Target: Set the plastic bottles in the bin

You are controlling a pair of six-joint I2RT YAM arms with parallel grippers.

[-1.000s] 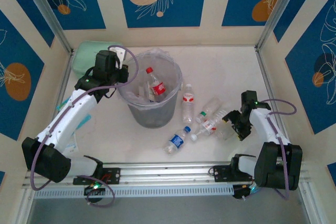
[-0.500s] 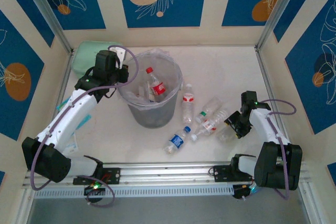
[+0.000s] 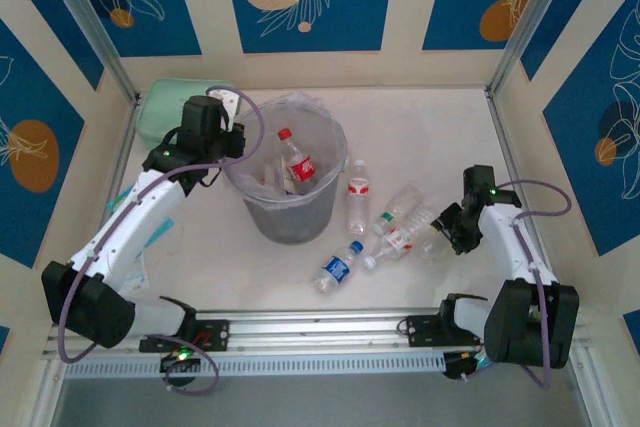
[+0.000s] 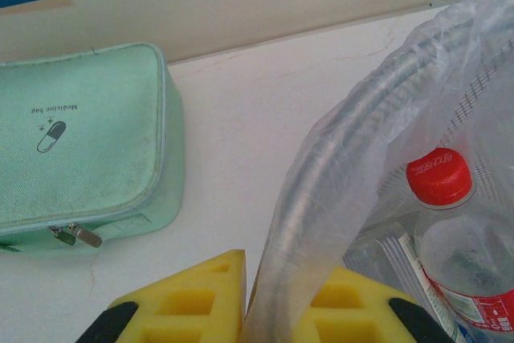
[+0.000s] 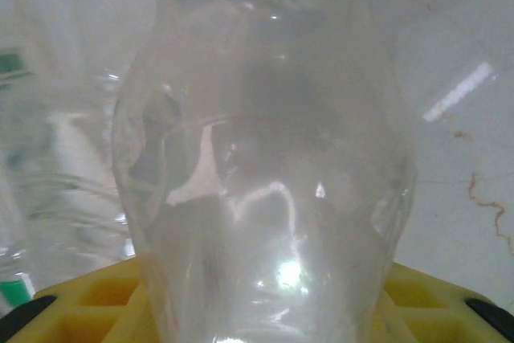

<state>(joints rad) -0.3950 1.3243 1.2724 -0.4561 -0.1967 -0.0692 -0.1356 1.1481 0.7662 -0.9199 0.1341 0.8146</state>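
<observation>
Pouch: a mint-green pouch is seen left of the left jaws, apart from them.
Left gripper: the left gripper is set astride the bin's rim. Its jaws are pinched on the rim and bag liner, with one yellow pad on each side.
Bin: the bin is gripped at its left edge, and its bulk lies right of those jaws.
Bottle in bin: a red-capped bottle is seen inside, just right of the inner pad.
Loose bottles: four loose bottles are scattered on the table, between the bin and the right jaws.
Right gripper: the right gripper is closing on a clear green-labelled bottle.
This bottle: its body is between the pads and extends forward from the jaws.
</observation>
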